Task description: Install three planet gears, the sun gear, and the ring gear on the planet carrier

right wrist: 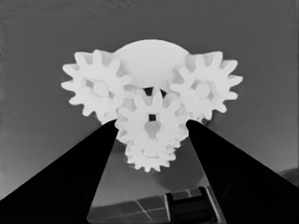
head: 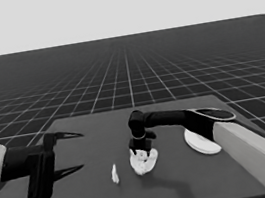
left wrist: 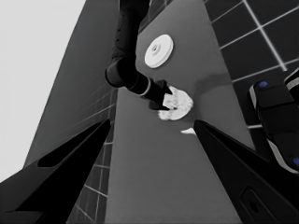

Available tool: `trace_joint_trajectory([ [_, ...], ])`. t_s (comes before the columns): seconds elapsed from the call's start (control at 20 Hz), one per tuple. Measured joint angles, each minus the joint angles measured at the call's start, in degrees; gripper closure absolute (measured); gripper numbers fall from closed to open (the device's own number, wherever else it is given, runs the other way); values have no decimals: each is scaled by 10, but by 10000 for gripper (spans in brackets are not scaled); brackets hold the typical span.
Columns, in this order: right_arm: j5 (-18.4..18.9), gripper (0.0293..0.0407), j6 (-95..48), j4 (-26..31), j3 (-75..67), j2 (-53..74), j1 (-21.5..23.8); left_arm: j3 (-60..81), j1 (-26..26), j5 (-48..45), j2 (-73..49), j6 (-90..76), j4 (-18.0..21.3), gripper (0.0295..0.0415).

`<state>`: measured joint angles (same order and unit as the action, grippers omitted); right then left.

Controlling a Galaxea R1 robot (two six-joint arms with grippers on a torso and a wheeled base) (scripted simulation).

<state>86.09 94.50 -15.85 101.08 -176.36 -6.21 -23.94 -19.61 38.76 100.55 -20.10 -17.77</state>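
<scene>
Right gripper (right wrist: pixel 152 128): closed on the centre gear (right wrist: pixel 150 122), over the smaller round part (right wrist: pixel 148 58).
Side gears (right wrist: pixel 98 84): seated flanking it.
Larger round part (head: pixel 201 142): right of that cluster.
Left gripper (head: pixel 65 154): parked left, fingers apart, empty.
Risk: teeth clashing could jam the gear.

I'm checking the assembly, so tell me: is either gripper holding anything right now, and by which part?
The right gripper holds a small gear by opposite sides of its toothed rim, over the smaller round part. The left gripper holds nothing.

My right gripper (head: pixel 140 151) hangs at frame centre over the gear-laden smaller round part (head: pixel 143 163); the larger round part (head: pixel 200 142) lies right, a thin white piece (head: pixel 114 174) left.
</scene>
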Motion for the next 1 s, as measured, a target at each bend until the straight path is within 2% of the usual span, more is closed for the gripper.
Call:
trace_joint_trajectory([
  [1.0, 0, 390, 120, 0, 0, 0, 0, 0, 0, 0, 0, 0, 0, 326],
])
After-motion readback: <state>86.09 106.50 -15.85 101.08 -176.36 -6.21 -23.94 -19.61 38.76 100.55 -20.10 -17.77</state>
